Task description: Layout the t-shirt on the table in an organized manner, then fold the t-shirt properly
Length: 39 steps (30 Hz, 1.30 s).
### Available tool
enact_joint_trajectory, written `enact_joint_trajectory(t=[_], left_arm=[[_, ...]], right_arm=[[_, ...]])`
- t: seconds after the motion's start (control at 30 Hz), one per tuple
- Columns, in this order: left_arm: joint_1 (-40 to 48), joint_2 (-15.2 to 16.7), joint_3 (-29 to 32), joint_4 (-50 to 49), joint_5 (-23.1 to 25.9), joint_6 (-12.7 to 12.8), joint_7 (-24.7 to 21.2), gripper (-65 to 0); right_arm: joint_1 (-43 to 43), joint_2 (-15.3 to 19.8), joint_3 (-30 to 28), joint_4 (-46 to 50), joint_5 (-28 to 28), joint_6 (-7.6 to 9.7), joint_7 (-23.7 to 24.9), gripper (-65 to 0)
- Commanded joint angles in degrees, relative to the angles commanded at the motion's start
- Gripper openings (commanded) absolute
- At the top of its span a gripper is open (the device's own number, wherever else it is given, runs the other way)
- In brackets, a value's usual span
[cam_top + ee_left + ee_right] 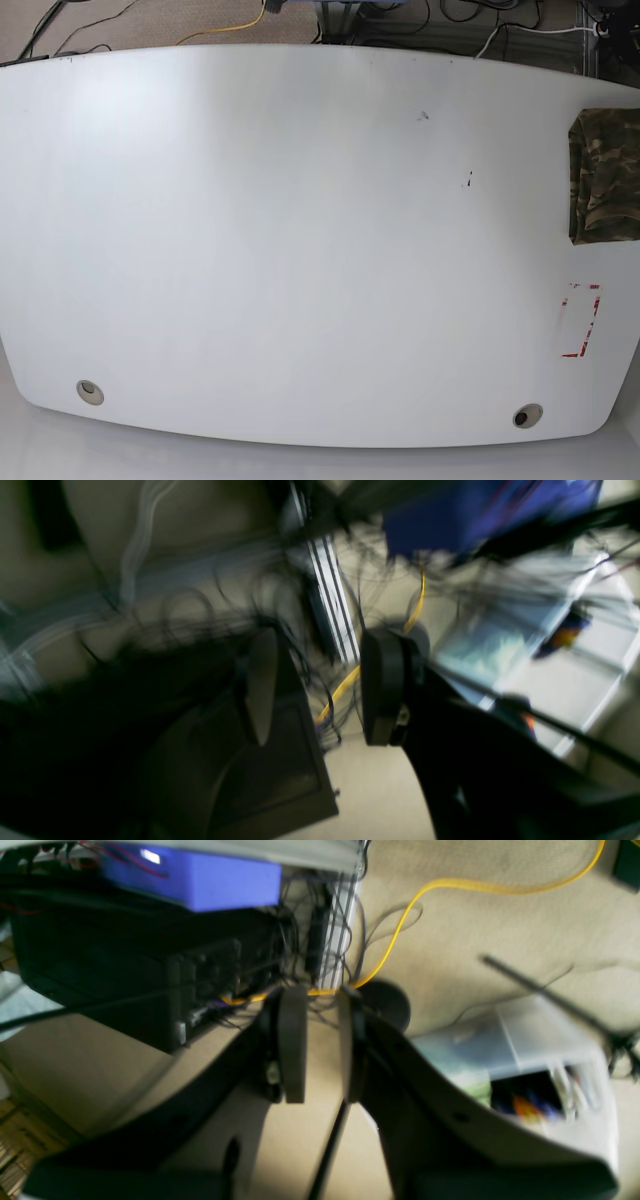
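Note:
The camouflage t-shirt (pixel 606 176) lies as a compact folded rectangle at the far right edge of the white table (pixel 300 240), partly cut off by the frame. Neither arm appears in the base view. In the blurred left wrist view, my left gripper (pixel 321 690) is open with a wide gap and nothing between its fingers; it faces floor and cables, not the table. My right gripper (pixel 321 1047) has its fingers a little apart with nothing between them, over beige floor. Neither wrist view shows the t-shirt.
A red tape outline (pixel 582 320) sits below the shirt near the right edge. Two grommet holes (pixel 90 391) (pixel 527 416) lie along the front edge. Off the table are a yellow cable (pixel 400 925), a blue box (pixel 200 875), dark equipment and a clear plastic bin (pixel 540 1060).

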Motion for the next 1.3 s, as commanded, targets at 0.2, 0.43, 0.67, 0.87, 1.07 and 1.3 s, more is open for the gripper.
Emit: enact_joint_trajectory(t=[0.2, 0.43, 0.67, 0.87, 1.07, 1.3], left_arm=[[-9.7, 1.7, 1.0, -13.5, -0.3, 0.1, 0.4, -39.9], [-21.9, 2.9, -1.5, -35.2, -0.4, 0.1, -0.1, -39.9], [-29.7, 3.0, -1.5, -48.0, -0.4, 0.1, -3.1, -39.9], [-35.8, 3.0, -1.5, -55.0, -0.4, 2.7, -2.3, -39.9], [-37.4, 3.0, -0.2, -56.7, -0.3, 8.7, -2.1, -39.7], [-39.0, 4.0, 0.0, -57.0, -0.3, 15.4, -0.5, -39.7]], right_arm=[[7.4, 0.0, -0.1, -14.2, -3.8, 0.0, 5.6, -54.1], [16.4, 0.1, -0.1, -33.4, -10.0, 0.0, 16.1, -54.1], [23.5, -0.1, -0.2, -46.7, -12.4, 0.0, 22.2, -54.1], [28.0, -0.1, -0.2, -53.3, -12.5, 0.0, 24.4, -54.1], [29.9, -0.1, -0.3, -53.7, -12.6, -1.01, 24.3, -53.7], [31.2, -0.1, -6.2, -53.8, -12.6, -7.69, 24.2, -53.6]])
